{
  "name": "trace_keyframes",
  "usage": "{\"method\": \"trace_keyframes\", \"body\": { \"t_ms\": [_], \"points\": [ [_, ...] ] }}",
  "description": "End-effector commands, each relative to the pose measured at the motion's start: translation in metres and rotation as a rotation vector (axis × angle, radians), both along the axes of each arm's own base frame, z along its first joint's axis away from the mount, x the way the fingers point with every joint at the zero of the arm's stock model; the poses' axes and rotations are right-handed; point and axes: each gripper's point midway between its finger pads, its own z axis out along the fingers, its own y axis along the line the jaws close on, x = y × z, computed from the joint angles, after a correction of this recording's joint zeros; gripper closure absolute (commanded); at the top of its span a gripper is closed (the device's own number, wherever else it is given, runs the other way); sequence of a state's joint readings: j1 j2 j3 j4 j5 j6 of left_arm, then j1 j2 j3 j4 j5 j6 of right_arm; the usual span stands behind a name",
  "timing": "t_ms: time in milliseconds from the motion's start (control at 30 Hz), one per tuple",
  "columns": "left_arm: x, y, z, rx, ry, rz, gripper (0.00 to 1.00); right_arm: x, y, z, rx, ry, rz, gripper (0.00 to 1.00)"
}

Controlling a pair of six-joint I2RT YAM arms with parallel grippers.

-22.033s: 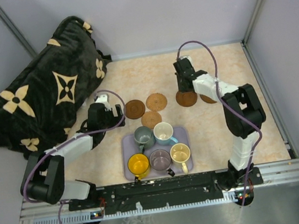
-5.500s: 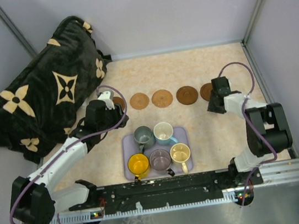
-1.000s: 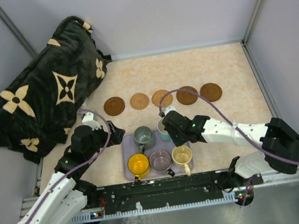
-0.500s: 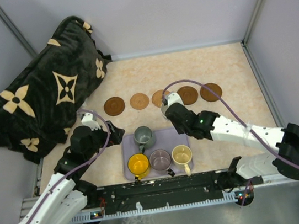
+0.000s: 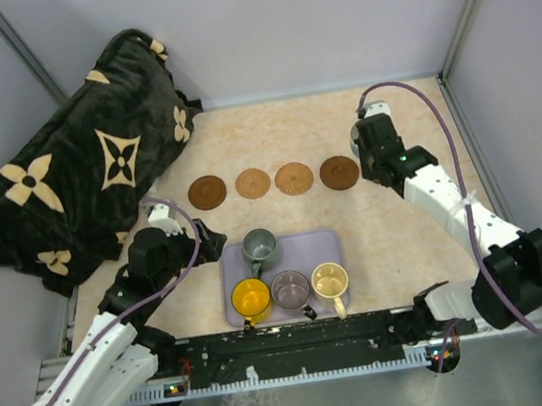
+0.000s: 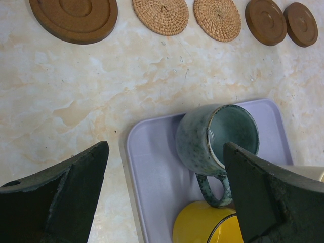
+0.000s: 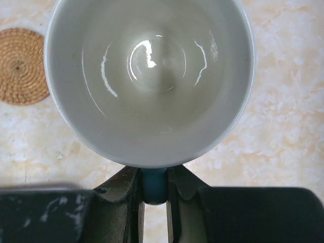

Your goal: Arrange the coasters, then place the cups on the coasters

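Four coasters show from above: dark (image 5: pixel 207 192), tan (image 5: pixel 252 182), tan (image 5: pixel 294 178) and dark (image 5: pixel 338 172). My right gripper (image 5: pixel 379 152) hovers where the row ends on the right and hides that spot. It is shut on the blue handle of the light blue cup (image 7: pixel 149 76), which is upright with its cream inside showing. The left wrist view shows a fifth, bare dark coaster (image 6: pixel 300 24). On the lavender tray (image 5: pixel 329 243) stand the grey-green (image 5: pixel 260 249), yellow (image 5: pixel 251 298), purple-grey (image 5: pixel 290 288) and cream (image 5: pixel 329 281) cups. My left gripper (image 5: pixel 201 243) is open at the tray's left edge.
A black cushion with tan flower patterns (image 5: pixel 83 159) fills the back left corner. Grey walls close the table at the back and on both sides. A woven coaster (image 7: pixel 20 66) lies left of the held cup in the right wrist view.
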State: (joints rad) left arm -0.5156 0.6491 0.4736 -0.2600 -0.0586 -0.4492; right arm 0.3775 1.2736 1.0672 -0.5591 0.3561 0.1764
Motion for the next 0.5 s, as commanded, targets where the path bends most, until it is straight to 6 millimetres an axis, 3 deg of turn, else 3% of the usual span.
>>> {"method": "trace_keyframes", "body": {
  "t_ms": [0, 267, 467],
  "points": [
    [0.0, -0.007, 0.0, -0.019, -0.009, -0.024, 0.0, 0.04, -0.011, 0.029, 0.06, -0.097, -0.009, 0.98],
    [0.002, -0.006, -0.001, -0.008, -0.014, -0.023, 0.0, 0.06, -0.051, 0.0, 0.103, -0.05, -0.105, 0.98],
    [0.003, -0.006, -0.004, 0.0, -0.01, -0.025, 0.0, 0.067, -0.068, -0.014, 0.107, -0.041, -0.139, 0.98]
  ]
}}
